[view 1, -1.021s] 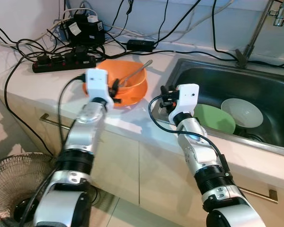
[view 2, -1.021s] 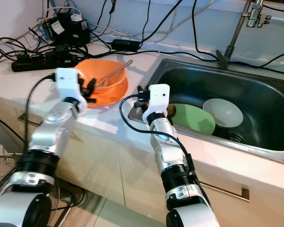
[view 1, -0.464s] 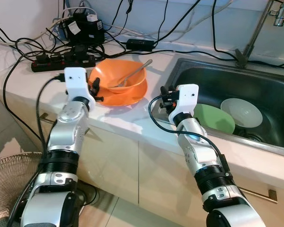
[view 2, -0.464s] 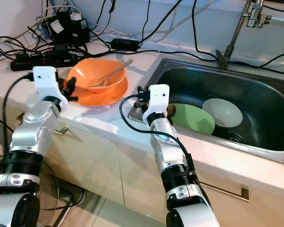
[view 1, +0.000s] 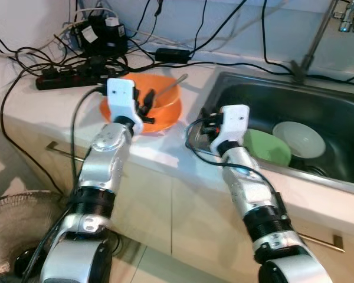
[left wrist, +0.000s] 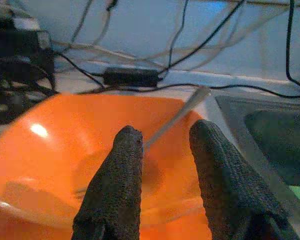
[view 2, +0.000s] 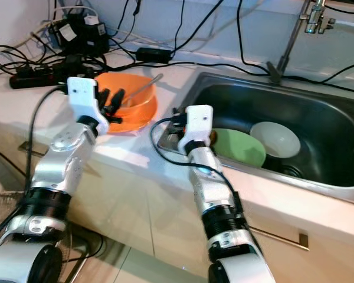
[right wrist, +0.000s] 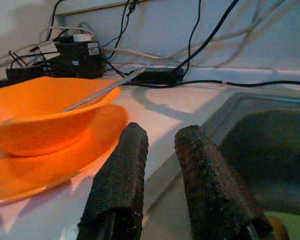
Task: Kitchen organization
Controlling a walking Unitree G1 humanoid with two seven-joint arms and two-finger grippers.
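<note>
A humanoid robot stands at a white kitchen desk (view 1: 59, 100), both silver arms raised over its front edge. The left claw (view 1: 146, 101) hovers at the near rim of an orange bowl (view 1: 165, 109), its two black fingers (left wrist: 115, 190) spread slightly and pinching nothing; from the wrist camera they frame the bowl's inside, where a metal spoon (left wrist: 177, 117) leans with its handle over the far rim. The bowl sits on an orange plate (right wrist: 55, 160) on the desk, just beside the steel sink (view 1: 265, 97). The right claw (view 1: 204, 121) is poised over the desk edge at the sink's near left corner, between bowl and basin, its fingers (right wrist: 122, 175) a little apart and holding nothing. Inside the sink lie a green plate (view 1: 268, 148) and, beside it, a white bowl (view 1: 301, 138), the two touching or nearly so. A faucet (view 2: 310, 20) rises at the sink's far right. Behind the orange bowl, a black power strip (view 1: 71, 78), adapters and a tangle of black cables (view 1: 23, 59) crowd the back of the desk against the wall. A floor fan (view 1: 12, 236) stands below at left.
</note>
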